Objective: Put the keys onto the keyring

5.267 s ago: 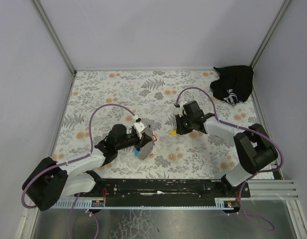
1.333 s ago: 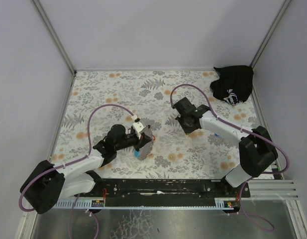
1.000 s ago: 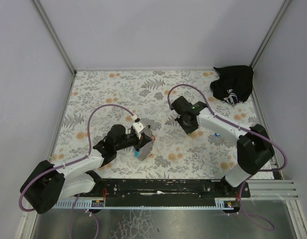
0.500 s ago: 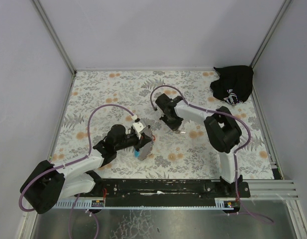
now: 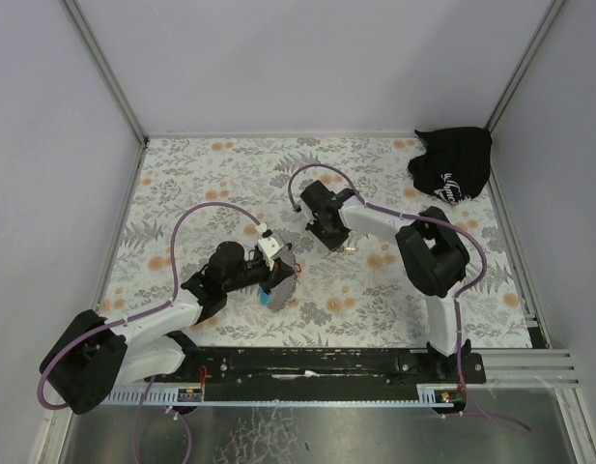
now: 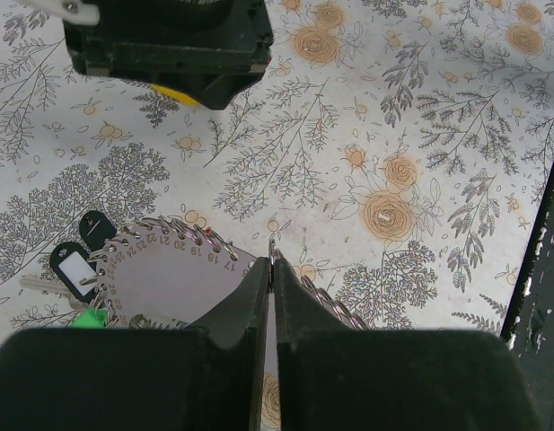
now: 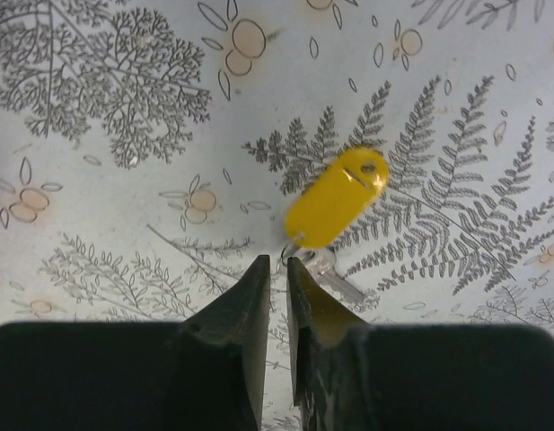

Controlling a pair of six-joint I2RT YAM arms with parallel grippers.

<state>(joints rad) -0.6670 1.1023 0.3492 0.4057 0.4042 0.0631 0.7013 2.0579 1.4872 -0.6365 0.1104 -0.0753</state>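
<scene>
Flowers and leaves are printed all over the bench (image 5: 182, 193), and plain pale walls stand around it. 2 robot arms reach out over it from the near edge. A black bag (image 5: 452, 164) sits in the far right corner, well apart from both arms.

The left hand (image 6: 269, 269) is low over the bench, near the middle and toward the front. Its 2 fingers (image 6: 232, 314) are clenched tight on the edge of the keyring (image 6: 160, 269). The keyring has a flat grey part with small numbers on it. A grey chain (image 6: 335, 307) runs along its rim on both sides of the fingers. A small green piece (image 6: 91, 317) pokes out at its left end. A dark tag (image 6: 74, 268) with a white label lies just beside that end.

The right hand (image 7: 278, 269) is farther back on the bench, near the left hand. It points down at the yellow key (image 7: 335, 208). The key lies on the bench right at the fingertips. Its tiny wire ring sits just past the tips, and its metal part lies beside the right finger. The 2 fingers are almost together, with only a thin gap. I cannot tell if they are pinching the ring or just touching it.
</scene>
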